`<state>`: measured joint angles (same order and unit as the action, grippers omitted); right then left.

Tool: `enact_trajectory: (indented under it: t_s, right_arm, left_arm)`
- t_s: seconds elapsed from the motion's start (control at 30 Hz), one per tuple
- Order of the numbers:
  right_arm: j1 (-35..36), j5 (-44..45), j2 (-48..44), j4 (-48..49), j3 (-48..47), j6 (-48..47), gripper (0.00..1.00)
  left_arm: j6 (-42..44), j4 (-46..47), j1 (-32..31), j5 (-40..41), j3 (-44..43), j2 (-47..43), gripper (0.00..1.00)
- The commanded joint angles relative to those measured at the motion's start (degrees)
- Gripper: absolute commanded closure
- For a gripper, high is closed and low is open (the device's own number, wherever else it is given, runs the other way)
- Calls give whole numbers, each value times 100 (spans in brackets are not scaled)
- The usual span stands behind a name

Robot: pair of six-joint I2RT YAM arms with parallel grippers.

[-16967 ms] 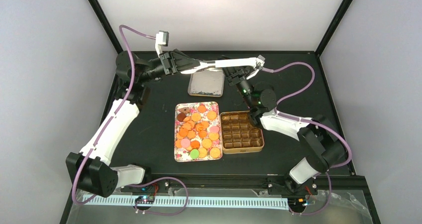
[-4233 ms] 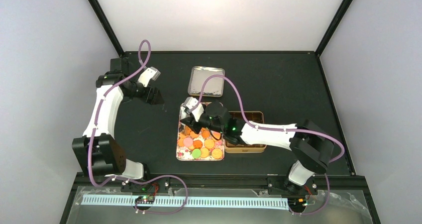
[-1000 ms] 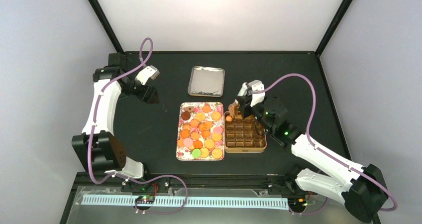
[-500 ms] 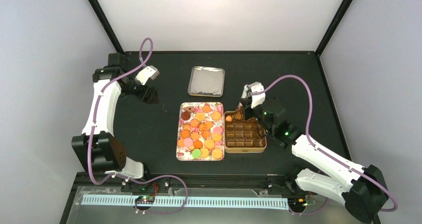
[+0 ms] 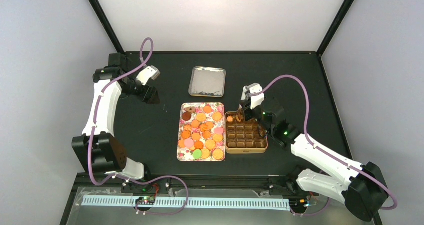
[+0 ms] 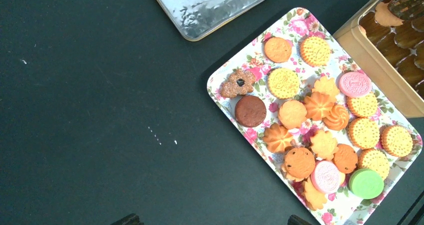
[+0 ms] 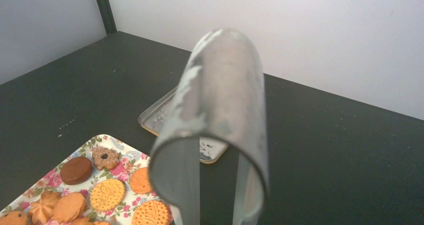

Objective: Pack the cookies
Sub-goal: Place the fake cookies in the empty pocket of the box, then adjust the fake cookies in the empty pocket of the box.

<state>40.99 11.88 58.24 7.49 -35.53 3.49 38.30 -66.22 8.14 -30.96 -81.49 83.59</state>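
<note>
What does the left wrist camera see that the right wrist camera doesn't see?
Only the left wrist camera shows the round green cookie, the round pink cookies and the gold metal tin with brown compartments. Only the right wrist camera shows the pale grey wall and a cloudy curved strip right up close to the lens. Both show the shiny silver rectangular lid, the flowered tray and the round dark brown cookie on it.
</note>
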Motion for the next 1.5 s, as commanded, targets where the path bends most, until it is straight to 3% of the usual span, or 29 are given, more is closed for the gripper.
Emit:
enact_trajectory:
  t_s: [0.0, 0.13, 0.43, 0.87, 1.1, 1.47]
  right_arm:
    - [-40, 93, -23, 278, -22, -58, 73]
    - [-36, 104, -42, 284, -42, -62, 70]
    - [-40, 56, -252, 313, -185, -198, 77]
    - [-69, -161, 356, 379, -159, -305, 75]
    - [-84, -63, 187, 412, -87, -536, 91]
    - [-90, -552, 58, 227, -191, -679, 76]
  left_arm:
    - [28, -169, -6, -159, -79, -133, 23]
    - [19, -167, -1, -160, -108, -141, 23]
    - [19, -173, -4, -155, -170, -124, 23]
    - [56, -209, 1, -120, -235, -158, 24]
    - [28, -208, -4, -137, -221, -159, 24]
    - [23, -250, 3, -185, -276, -141, 24]
